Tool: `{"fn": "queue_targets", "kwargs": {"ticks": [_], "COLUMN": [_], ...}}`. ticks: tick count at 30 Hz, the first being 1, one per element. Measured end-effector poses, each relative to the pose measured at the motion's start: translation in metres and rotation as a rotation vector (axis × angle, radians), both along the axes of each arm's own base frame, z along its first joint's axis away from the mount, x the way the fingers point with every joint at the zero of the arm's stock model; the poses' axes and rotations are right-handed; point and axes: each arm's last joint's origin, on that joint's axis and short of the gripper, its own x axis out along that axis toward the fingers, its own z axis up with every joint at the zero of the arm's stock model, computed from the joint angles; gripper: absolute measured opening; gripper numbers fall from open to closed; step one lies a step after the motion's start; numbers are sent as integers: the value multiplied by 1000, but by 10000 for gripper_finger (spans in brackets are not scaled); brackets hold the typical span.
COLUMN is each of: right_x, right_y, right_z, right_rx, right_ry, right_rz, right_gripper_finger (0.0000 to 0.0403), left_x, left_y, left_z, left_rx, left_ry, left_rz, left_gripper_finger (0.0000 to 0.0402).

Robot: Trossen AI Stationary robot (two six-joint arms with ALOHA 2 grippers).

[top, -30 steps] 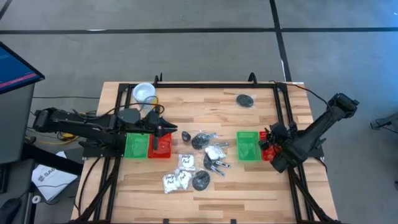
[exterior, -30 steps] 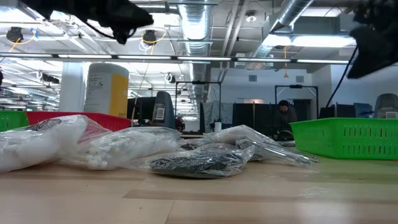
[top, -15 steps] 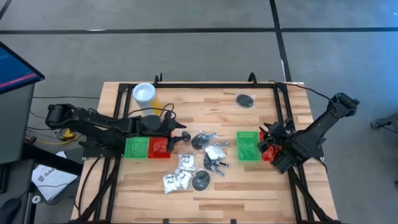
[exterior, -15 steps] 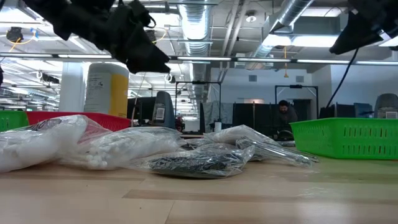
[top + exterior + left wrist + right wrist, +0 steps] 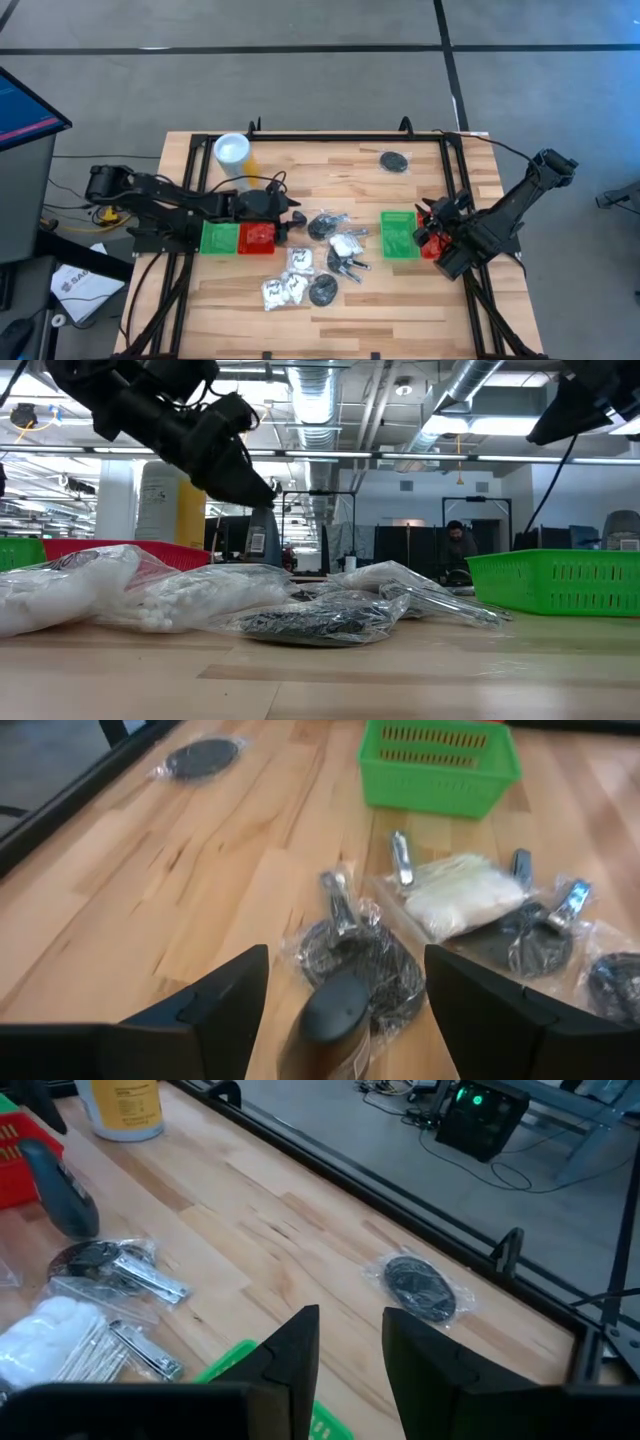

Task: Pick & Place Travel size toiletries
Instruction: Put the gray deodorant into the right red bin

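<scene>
Your left gripper (image 5: 296,217) sits just past the red tray (image 5: 256,237), fingers (image 5: 215,1010) spread wide with nothing in them, and a dark oval item (image 5: 335,1010) lies on the bench (image 5: 330,165) right between them. The toiletries (image 5: 325,255) are bunched mid-bench in clear bags, between that tray and the green basket (image 5: 400,235), with one black disc (image 5: 395,160) off alone near the far edge. Your right gripper (image 5: 350,1345) waits by the basket, fingers a little apart, empty.

Grey floor (image 5: 300,80) with dark seams; exposed ceiling ducts (image 5: 320,400), strip lights; monitor (image 5: 25,125) beside table.
</scene>
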Motion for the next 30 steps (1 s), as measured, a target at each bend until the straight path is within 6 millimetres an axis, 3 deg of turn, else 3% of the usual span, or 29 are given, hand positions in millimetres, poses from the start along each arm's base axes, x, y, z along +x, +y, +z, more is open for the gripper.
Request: {"fn": "queue_targets", "kwargs": {"ticks": [16, 30], "right_x": [2, 2], "right_y": [2, 2], "right_z": [0, 0], "right_rx": [-9, -9], "right_ry": [8, 8], "right_rz": [22, 22], "right_gripper_finger": [103, 103], "left_x": [12, 14], "left_y": [1, 0], "left_z": [-31, -33], "left_rx": [2, -5], "left_ry": [87, 83], "left_rz": [3, -11], "left_gripper_finger": [237, 120]}}
